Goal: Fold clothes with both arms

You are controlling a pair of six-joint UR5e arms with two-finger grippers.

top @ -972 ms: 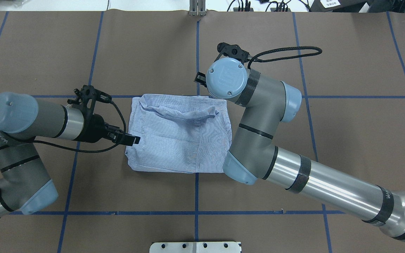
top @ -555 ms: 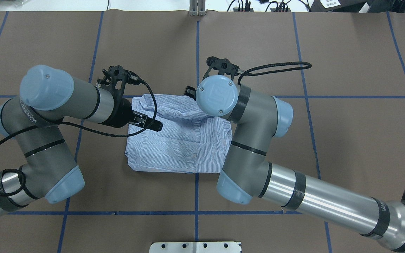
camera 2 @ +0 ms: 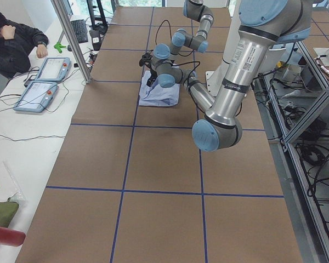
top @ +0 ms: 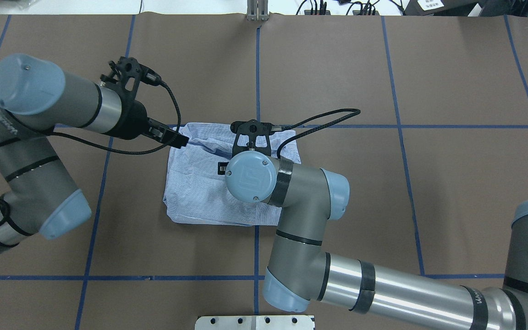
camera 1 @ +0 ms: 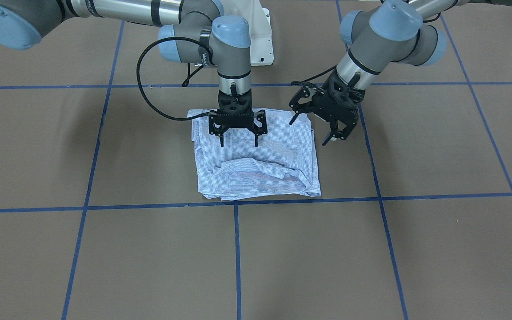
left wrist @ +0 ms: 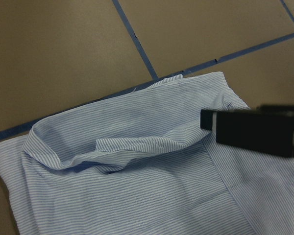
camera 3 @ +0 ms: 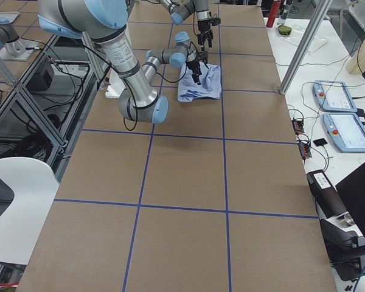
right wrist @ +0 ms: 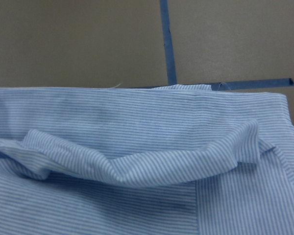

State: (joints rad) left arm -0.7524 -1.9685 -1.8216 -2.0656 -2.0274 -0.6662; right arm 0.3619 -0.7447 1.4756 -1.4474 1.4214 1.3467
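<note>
The light blue striped shirt (camera 1: pixel 256 171) lies folded into a rough square on the brown table, with a raised crease across its far half (right wrist: pixel 137 169). It also shows in the overhead view (top: pixel 195 195) and the left wrist view (left wrist: pixel 137 176). My right gripper (camera 1: pixel 238 143) hangs open and empty, pointing down just above the shirt's middle; in the overhead view its wrist hides it. My left gripper (camera 1: pixel 310 132) is open and empty at the shirt's far-left corner (top: pixel 179 139), tilted, well above the cloth edge. One of its black fingers (left wrist: pixel 250 132) shows over the shirt.
Blue tape lines (top: pixel 257 68) cross the brown table cover. The white pedestal base (camera 1: pixel 262 40) stands behind the shirt. A metal plate (top: pixel 255 322) sits at the near edge, a post (top: pixel 257 11) at the far edge. An operator (camera 2: pixel 11 38) and pendants (camera 2: pixel 49 71) are beside the table.
My right gripper has moved from the shirt's far-right corner to over its middle. My left gripper has moved from the shirt's left edge to its far-left corner. The shirt lies as before.
</note>
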